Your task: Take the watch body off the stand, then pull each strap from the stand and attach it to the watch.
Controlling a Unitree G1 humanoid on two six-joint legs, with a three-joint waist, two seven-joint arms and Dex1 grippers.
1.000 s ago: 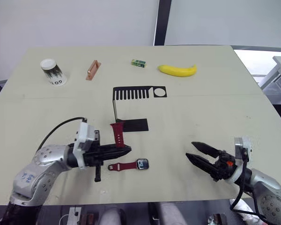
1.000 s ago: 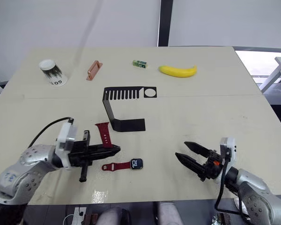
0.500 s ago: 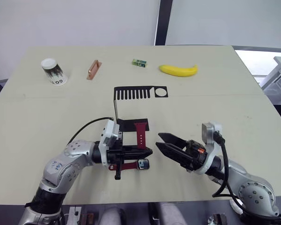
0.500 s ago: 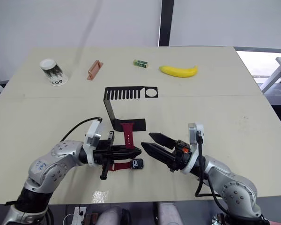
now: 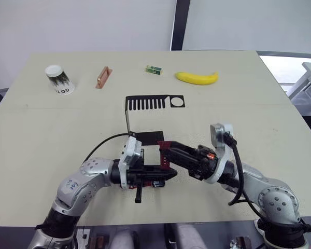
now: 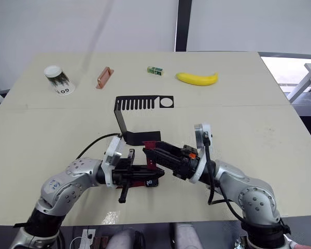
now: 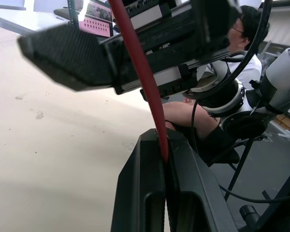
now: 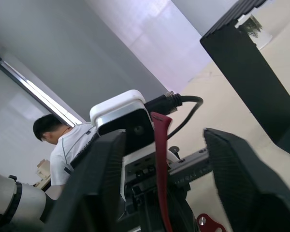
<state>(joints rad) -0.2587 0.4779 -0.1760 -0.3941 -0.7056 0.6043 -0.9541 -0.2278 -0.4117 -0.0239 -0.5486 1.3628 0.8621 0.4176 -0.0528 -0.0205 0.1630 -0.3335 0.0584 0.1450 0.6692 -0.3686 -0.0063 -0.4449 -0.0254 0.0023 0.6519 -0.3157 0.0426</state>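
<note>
— What have you got?
— My left gripper [image 7: 162,193] pinches one dark red strap [image 7: 135,67] upright; my right gripper [image 8: 159,159] is part open around it.
— Risk?
— Close off-centre and the strap twists free. The watch body [image 6: 151,182] lies just beneath.

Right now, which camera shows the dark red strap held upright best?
The left wrist view: the dark red strap rises from the shut left claw. The right wrist view shows it between open fingers; the head views show a sliver.
</note>
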